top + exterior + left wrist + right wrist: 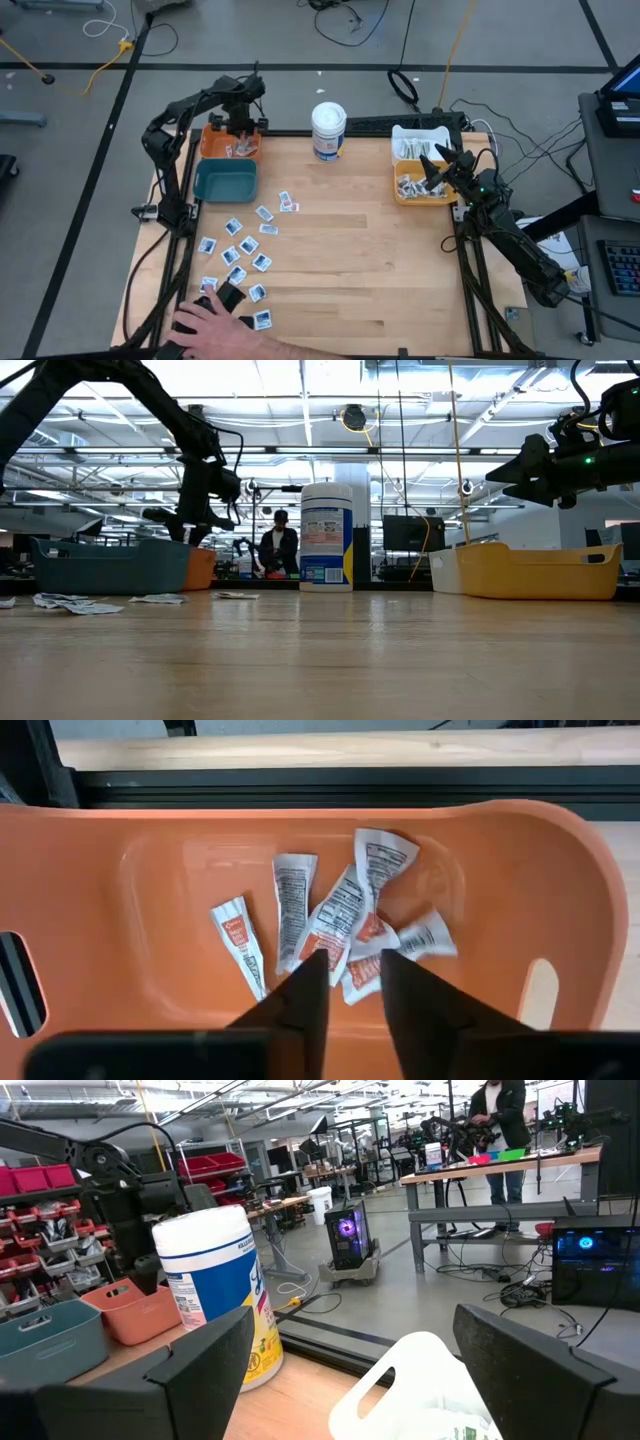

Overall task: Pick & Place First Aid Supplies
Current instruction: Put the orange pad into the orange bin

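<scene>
A person's hand [210, 322] rests at the desk's [380, 280] near edge, just beside scattered first aid packets [245, 245] that lie in front of the teal bin [224, 180]. Behind that bin, the left end effector [352, 982] hangs over the orange bin [90, 900], fingers a little apart and empty, red-marked sachets [340, 920] directly beneath. A clean release means opening fully, then lifting straight up. Well right of the teal bin, the right end effector [440, 165] waits spread wide above the yellow bin [425, 190].

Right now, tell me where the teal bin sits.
In the high view the teal bin sits on the table's left side, right beside the orange bin and just above the scattered packets.
</scene>
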`<state>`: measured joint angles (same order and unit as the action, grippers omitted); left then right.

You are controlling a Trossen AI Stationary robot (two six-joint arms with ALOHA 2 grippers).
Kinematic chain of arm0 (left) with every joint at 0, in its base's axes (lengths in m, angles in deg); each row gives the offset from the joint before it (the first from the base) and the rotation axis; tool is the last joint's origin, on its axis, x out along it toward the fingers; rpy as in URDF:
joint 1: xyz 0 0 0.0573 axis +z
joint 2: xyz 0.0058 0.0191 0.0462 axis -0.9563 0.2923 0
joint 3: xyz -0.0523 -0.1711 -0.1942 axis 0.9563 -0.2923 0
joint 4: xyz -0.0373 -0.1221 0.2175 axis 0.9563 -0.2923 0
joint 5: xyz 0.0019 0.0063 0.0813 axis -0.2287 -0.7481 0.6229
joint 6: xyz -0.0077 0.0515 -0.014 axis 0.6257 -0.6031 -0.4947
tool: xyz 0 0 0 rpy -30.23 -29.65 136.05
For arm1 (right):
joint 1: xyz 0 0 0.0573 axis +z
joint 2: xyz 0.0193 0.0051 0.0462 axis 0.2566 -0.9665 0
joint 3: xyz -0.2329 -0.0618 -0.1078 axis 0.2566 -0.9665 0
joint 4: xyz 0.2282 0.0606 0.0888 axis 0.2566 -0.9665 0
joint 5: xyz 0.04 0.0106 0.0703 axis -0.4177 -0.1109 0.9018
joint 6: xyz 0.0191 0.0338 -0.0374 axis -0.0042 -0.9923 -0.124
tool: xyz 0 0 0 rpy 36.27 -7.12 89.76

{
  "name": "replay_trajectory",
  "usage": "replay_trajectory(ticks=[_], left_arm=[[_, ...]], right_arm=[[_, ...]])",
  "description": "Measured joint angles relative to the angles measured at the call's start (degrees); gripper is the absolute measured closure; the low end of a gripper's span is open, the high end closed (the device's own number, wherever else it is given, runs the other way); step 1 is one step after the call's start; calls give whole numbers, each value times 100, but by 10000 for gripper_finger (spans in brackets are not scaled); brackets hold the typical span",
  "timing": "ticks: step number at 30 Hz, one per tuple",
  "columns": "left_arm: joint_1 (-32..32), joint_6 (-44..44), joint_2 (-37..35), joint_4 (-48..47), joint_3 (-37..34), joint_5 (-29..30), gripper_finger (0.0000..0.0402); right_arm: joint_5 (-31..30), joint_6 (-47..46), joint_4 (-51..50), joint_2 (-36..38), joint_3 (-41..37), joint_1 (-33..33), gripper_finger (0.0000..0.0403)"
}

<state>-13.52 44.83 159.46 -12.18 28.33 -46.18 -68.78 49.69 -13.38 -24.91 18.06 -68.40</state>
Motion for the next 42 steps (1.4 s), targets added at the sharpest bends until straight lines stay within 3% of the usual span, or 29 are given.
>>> replay_trajectory(ticks=[9,20,27,36,42], left_arm=[[9,96,-207,-17,0,-70,232],[-274,191,-1149,-143,0,-294,246],[-788,-1825,-1318,-406,0,-920,243],[-2022,-4498,-1318,-1078,0,-947,240],[-3008,-4858,-1318,-1271,0,-950,245]], right_arm=[[-1,-1,0,0,0,1,66],[0,-2,0,0,0,1,66],[-1,-1,0,0,0,0,66],[1,-1,0,0,1,-1,66],[1,-2,0,0,1,0,66]])
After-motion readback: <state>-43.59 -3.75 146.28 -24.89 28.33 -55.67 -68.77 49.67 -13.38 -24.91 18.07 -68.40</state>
